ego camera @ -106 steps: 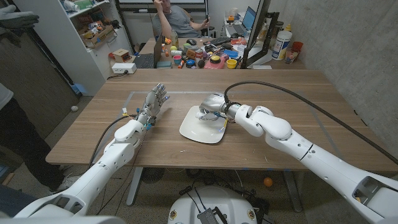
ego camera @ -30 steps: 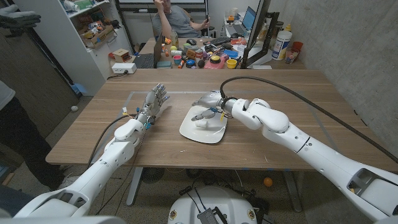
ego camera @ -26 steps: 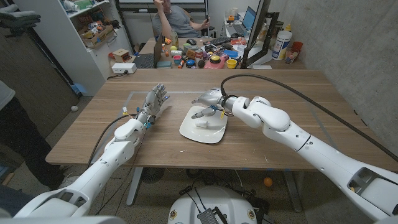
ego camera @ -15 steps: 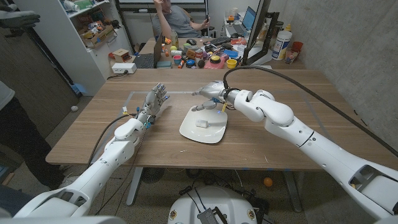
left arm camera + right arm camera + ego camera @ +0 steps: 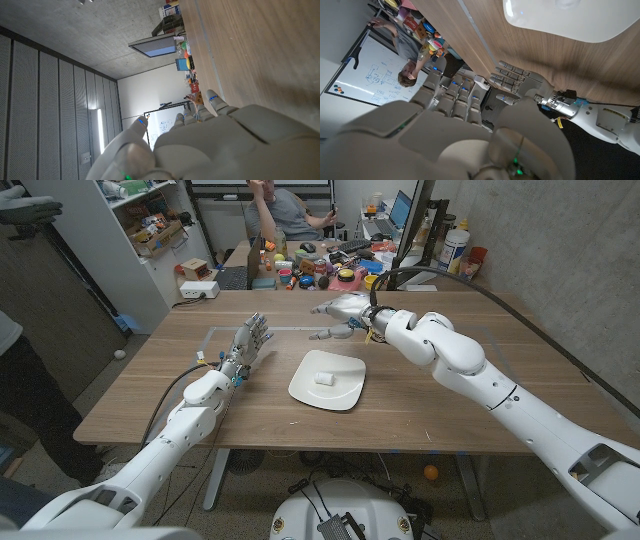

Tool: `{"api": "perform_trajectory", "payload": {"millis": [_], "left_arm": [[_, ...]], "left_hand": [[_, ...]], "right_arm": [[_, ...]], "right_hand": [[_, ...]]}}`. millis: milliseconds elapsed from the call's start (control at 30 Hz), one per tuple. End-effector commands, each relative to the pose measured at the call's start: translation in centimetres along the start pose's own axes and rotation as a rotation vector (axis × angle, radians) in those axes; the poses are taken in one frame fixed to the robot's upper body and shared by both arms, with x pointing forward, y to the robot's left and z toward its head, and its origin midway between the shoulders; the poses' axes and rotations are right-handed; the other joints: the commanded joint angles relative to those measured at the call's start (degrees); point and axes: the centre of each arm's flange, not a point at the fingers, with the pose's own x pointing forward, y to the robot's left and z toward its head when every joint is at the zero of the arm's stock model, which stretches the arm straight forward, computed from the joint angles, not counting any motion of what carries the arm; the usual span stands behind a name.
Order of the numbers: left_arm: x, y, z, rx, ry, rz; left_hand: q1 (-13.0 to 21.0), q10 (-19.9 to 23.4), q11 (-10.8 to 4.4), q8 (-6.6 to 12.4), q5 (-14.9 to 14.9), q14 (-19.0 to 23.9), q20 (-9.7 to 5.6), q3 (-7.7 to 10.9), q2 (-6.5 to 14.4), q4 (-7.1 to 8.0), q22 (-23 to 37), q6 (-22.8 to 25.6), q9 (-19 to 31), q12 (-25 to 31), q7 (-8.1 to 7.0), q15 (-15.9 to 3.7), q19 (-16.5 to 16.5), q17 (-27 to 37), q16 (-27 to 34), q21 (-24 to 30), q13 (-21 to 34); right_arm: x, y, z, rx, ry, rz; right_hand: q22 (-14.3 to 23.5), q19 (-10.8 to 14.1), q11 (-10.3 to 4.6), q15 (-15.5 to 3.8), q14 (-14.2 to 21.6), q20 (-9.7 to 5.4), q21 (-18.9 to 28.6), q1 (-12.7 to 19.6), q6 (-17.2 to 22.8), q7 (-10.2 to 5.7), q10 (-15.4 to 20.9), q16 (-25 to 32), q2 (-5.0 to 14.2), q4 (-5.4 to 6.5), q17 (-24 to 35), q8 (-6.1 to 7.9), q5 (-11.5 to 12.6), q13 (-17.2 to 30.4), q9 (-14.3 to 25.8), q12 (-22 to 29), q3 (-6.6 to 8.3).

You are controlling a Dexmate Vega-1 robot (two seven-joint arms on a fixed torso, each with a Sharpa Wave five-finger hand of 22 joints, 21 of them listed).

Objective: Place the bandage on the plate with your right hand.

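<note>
One bandage (image 5: 323, 379) lay on the plate (image 5: 345, 394); right hand (image 5: 338, 317) hovered beyond, fingers spread, empty (placement looked done). Left hand (image 5: 247, 344) stood spread. Next: retreat.

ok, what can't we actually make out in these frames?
- Bandage on the plate, head view: too small to read its type or wrapping.
- Plate, right wrist view: cut off by the picture edge.
- Right hand fingers, right wrist view: partly covered by the hand's own back.
</note>
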Motion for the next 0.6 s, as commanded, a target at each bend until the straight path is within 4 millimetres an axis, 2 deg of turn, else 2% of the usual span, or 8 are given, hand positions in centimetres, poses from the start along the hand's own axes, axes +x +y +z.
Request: {"api": "perform_trajectory", "payload": {"millis": [33, 333, 600], "left_arm": [[-0.4, 0.2, 0.3, 0.0, -0.011, -0.007], [-0.7, 0.5, 0.7, -0.001, -0.023, -0.025], [-1.0, 1.3, 1.7, 0.004, -0.044, -0.064]], "left_hand": [[-0.05, -0.38, 0.08, 0.0, 0.36, -0.9, -1.98, -0.25, 4.03, 0.06, 0.14, -2.4, 0.22, 0.13, 0.12, -1.86, -0.7, 0.09, 0.08, 0.35, 0.23], [-0.04, -0.37, 0.21, -0.01, 0.37, -0.9, -2.01, -0.28, 4.03, 0.06, 0.14, -2.43, 0.22, 0.14, 0.1, -1.88, -0.67, 0.09, 0.08, 0.36, 0.23], [-0.02, -0.34, 0.23, 0.0, 0.38, -0.91, -2.0, -0.3, 4.04, 0.05, 0.14, -2.39, 0.22, 0.16, 0.1, -1.88, -0.67, 0.09, 0.08, 0.35, 0.23]], "right_arm": [[-0.9, -2.3, -1.3, 0.052, 0.032, -0.077], [-1.1, -3.4, -2.1, 0.081, 0.076, -0.117], [-1.5, -4.3, -2.8, 0.096, 0.145, -0.173]], "right_hand": [[0.06, -1.15, -0.07, -0.15, -1.12, 0.17, -0.8, -1.15, -0.04, -0.18, -0.98, -0.12, -0.13, -0.02, -0.09, 0.15, -0.25, -0.08, -0.05, -0.27, -0.82], [0.06, -1.83, 0.16, 0.32, -1.92, 0.47, -1.45, -1.73, 0.06, -0.5, -1.61, -0.03, -0.02, 0.14, -0.26, 0.26, -0.38, -0.13, -0.07, -0.3, -1.15], [0.07, -2.28, 0.22, 0.54, -2.21, 0.99, -1.98, -2.77, 0.49, -0.91, -1.41, 0.22, 0.85, 0.67, -0.31, 0.46, -0.54, -0.17, -0.08, -0.03, -1.25]]}}
